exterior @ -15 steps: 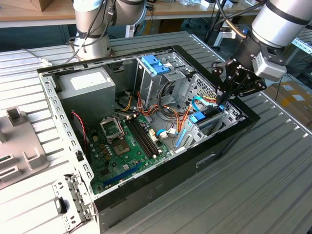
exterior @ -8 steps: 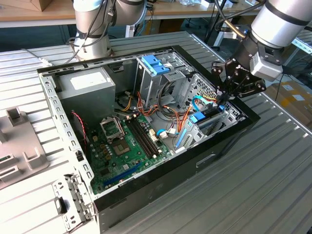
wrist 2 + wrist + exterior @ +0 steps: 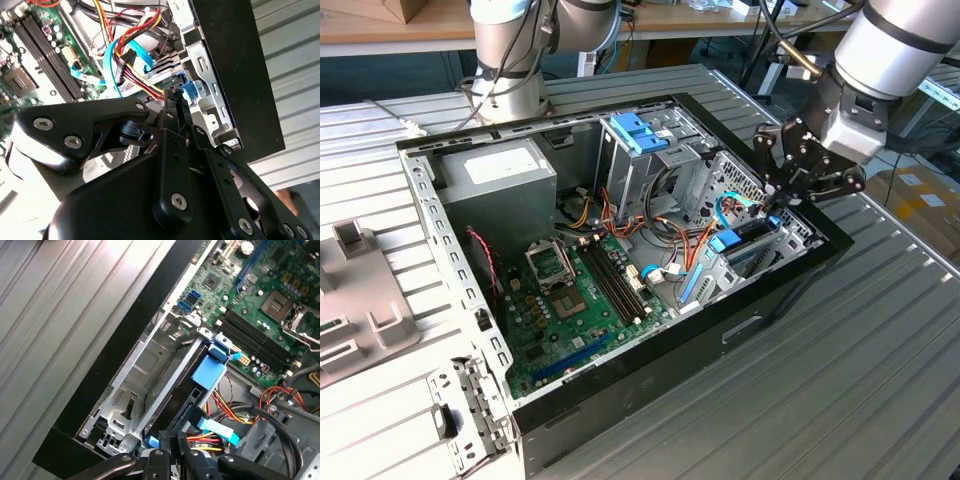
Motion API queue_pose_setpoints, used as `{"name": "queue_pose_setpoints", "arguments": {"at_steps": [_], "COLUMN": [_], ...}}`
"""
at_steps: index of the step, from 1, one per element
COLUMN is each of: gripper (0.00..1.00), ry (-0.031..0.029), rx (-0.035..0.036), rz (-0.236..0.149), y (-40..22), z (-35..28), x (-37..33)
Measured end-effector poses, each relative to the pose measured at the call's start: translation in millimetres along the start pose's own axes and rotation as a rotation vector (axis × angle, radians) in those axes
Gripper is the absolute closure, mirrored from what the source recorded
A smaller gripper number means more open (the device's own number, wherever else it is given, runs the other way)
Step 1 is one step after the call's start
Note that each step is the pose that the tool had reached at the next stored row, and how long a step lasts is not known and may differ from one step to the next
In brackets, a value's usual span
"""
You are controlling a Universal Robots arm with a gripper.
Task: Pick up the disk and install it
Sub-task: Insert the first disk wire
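Open desktop computer case [image 3: 470, 300], black-walled with a bare metal rim, lying on its side on a ribbed grey metal table [image 3: 880, 380], with a green motherboard [image 3: 590, 300] exposed. My black, linkage-type gripper [image 3: 782, 200] hangs over the corner of the case toward the exterior view's right, above the perforated steel drive bay [image 3: 137, 390]. In both wrist views my fingers [image 3: 172, 440] stand nearly closed, most likely with something pinched between them. The disk [image 3: 192, 385], a flat rectangular hard drive with a dark grey body, light-blue plastic carrier rails and an end tab, stands on edge against the bay, its blue tab near the bay's mouth. I judge pick-up and carriage done and the drive at least partly slid home; whether it is fully latched cannot be told. A light-blue flat data cable [image 3: 112, 65] and a bundle of red, yellow and black power wires [image 3: 137, 75] run close by; whether they are connected to the drive is not visible. The tall metal drive cage [image 3: 650, 170] with its blue bracket stands apart, nearer the middle of the case.
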State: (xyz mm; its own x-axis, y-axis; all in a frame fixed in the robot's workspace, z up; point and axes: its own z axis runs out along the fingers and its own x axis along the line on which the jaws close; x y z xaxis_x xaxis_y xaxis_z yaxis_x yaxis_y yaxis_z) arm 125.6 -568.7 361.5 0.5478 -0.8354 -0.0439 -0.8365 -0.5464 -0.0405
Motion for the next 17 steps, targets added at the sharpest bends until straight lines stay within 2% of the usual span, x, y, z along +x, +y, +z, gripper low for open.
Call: {"name": "queue_pose_setpoints", "arguments": {"at_steps": [6,10,16,17], "gripper": [0.83,0.83,0.83,0.83], "ry": [0.0064,0.0089,0.0138,0.0139], "rx": [0.0069,0.0097,0.0148,0.0150], "rz": [0.158,0.220,0.340,0.341], "y": [0.0,0.1,0.6,2.5], "z": [1.0,1.5,2.3,2.2], "x": [0.0,0.1,-0.3,-1.5]}}
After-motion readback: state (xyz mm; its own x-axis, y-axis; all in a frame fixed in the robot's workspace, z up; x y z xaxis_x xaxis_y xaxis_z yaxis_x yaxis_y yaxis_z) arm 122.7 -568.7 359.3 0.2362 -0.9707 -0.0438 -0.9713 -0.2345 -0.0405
